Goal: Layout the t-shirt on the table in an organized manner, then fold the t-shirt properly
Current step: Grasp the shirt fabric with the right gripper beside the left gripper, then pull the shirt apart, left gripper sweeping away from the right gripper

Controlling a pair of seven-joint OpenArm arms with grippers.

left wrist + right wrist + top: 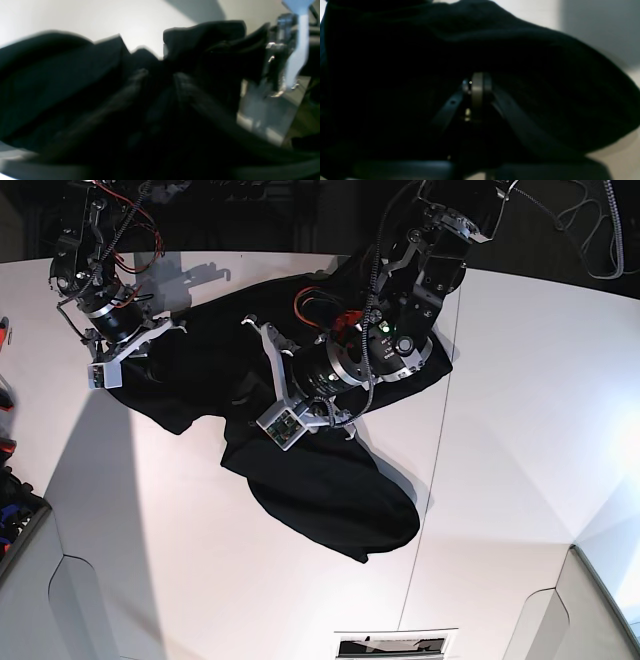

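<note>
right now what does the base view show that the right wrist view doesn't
Only the base view shows both arms, the whole crumpled t-shirt spread across the white table, its dark seam, and the left tool over the cloth. Only the right wrist view shows the right tool up close, shut, with black fabric draped around it. Both show the black shirt and some white tabletop.

Robotics lab: two arms (400, 300) with exposed wiring over white table (520, 430).
</note>
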